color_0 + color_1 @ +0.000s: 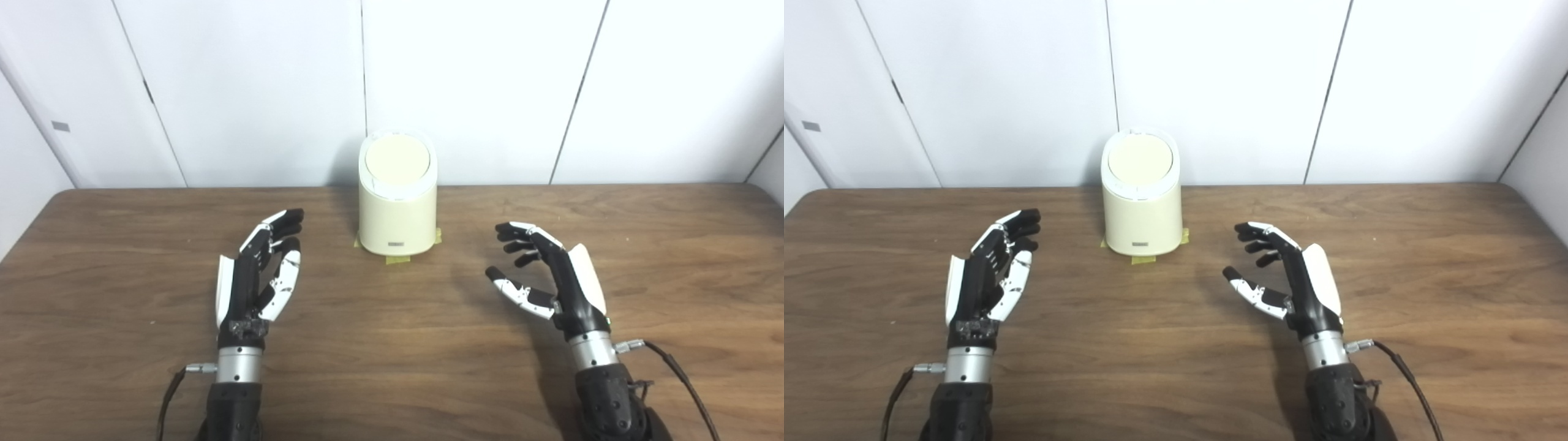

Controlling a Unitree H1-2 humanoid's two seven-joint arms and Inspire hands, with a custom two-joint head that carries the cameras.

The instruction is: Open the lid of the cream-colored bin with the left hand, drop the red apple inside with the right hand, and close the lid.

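- Nearest the camera: two forearms entering from the bottom edge, a cable trailing from each wrist.
- Left hand (257, 275) raised over the table (392, 361), palm turned inward; fingers (278, 229) nearly straight, set close side by side, tips aimed up and toward the bin; thumb raised opposite the fingers, a gap between them; nothing held.
- Right hand (551, 275) also raised, palm turned inward; fingers (520, 239) curled loosely and apart from each other, thumb stretched out low toward the table's middle; wide gap between thumb and fingers, nothing held.
- Bin (397, 196) ahead of both sets of fingertips and between them, well apart from either hand, near the table's far edge by the white wall panels (245, 86).
- Lid (397, 160) closed, round, tilted toward the camera, sitting in a white rim.
- Small grey label low on the bin's front; print too small to read.
- Yellow tape (398, 260) showing under the bin's base at front and sides, beyond the fingertips.
- No apple visible in either view: not at the fingers, not on the table.
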